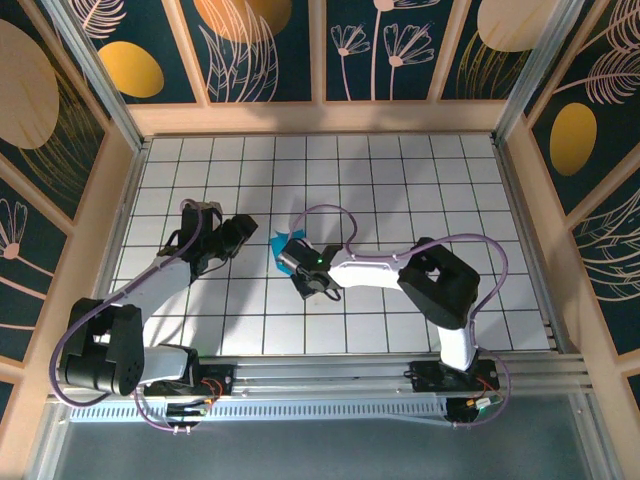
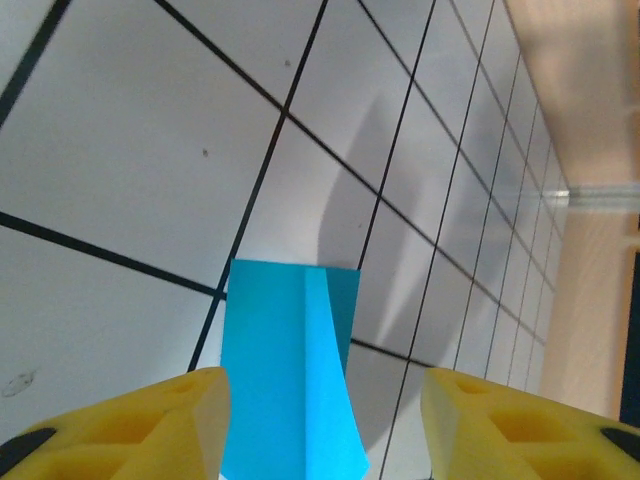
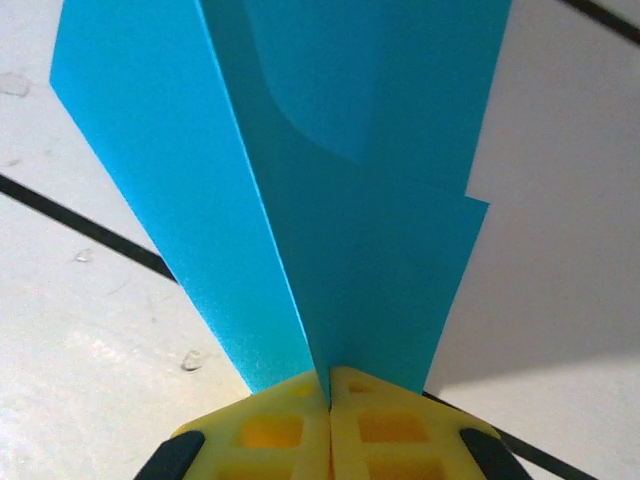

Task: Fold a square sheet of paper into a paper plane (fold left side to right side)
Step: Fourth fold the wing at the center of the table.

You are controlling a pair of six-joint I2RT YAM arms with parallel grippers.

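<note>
The cyan-blue sheet of paper (image 1: 279, 243) lies near the table's middle, folded lengthwise into layers. In the right wrist view the paper (image 3: 330, 200) fans upward from my right gripper (image 3: 330, 385), whose yellow fingers are shut on its creased edge. From above, my right gripper (image 1: 287, 256) sits at the paper's near right side. My left gripper (image 1: 252, 232) is just left of the paper. In the left wrist view the folded paper (image 2: 280, 360) shows a centre crease and one raised flap. It sits beyond and below the spread fingers of my left gripper (image 2: 325, 392) and touches neither.
The white gridded table (image 1: 420, 170) is walled by wooden rails at the back and sides (image 1: 320, 118). Purple cables loop over both arms. The right arm's elbow (image 1: 440, 280) hangs over the table's right half.
</note>
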